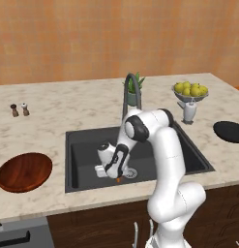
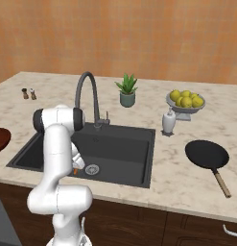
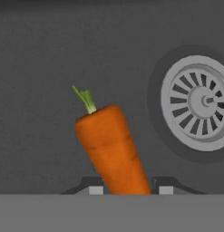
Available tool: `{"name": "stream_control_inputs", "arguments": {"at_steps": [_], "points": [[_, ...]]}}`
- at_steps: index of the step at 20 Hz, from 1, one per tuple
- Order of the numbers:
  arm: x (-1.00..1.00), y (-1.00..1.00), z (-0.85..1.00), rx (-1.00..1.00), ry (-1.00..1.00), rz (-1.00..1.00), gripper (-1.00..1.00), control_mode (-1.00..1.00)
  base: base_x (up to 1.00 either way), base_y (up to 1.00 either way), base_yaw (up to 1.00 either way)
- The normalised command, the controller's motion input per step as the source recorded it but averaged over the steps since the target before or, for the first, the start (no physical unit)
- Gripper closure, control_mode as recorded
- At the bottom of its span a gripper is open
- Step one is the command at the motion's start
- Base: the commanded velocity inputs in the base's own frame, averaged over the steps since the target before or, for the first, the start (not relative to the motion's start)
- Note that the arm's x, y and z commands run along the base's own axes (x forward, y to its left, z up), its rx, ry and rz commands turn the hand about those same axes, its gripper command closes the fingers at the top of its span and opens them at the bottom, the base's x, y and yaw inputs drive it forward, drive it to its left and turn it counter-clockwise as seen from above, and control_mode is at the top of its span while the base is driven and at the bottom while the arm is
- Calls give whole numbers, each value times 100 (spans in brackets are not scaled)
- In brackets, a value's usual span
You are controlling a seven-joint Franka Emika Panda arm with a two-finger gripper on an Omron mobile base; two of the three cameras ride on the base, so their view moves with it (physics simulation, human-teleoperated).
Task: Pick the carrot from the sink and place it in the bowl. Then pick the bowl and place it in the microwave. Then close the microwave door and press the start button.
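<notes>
I have my gripper (image 3: pixel 127 189) down inside the sink (image 1: pixel 82 145), close to its floor, with the carrot (image 3: pixel 111 149) standing between my two fingertips (image 3: pixel 96 189). The tips sit right against the carrot's slim lower end, one on each side, so my jaws are part-way closed around it; whether they are pressing firmly enough to count as a grip, I cannot tell. The carrot's thick end with its green stub points away from my hand and leans a little to the left as my hand camera sees it. Just beyond my right fingertip, and off to that side, lies the round metal drain (image 3: pixel 199 102), near the carrot but not touching it.

From the left base view my hand (image 1: pixel 117 173) hangs low at the front of the basin, a speck of orange showing under it beside the drain. The bowl (image 1: pixel 24 171) rests on the counter (image 1: pixel 67 109) well away from my hand, past the sink's left edge. The arched faucet (image 2: pixel 87 96) rises behind the basin, beyond my hand. Farther off on the other side of the sink stand a fruit bowl (image 2: pixel 185 102) and a black pan (image 2: pixel 207 154).
</notes>
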Motion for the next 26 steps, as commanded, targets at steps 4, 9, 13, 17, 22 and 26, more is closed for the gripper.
{"name": "stream_control_inputs", "arguments": {"at_steps": [4,9,13,17,22,26], "points": [[-30,-9,17,0,-9,8,100,-100,0,0,0],[-19,0,67,0,-8,6,100,-100,0,0,0],[-9,0,100,0,-12,8,100,-100,0,0,0],[-16,3,100,0,-10,7,100,-100,0,0,0],[-12,17,100,0,-6,6,100,-100,0,0,0],[-2,49,100,2,0,9,100,-100,0,0,0]]}}
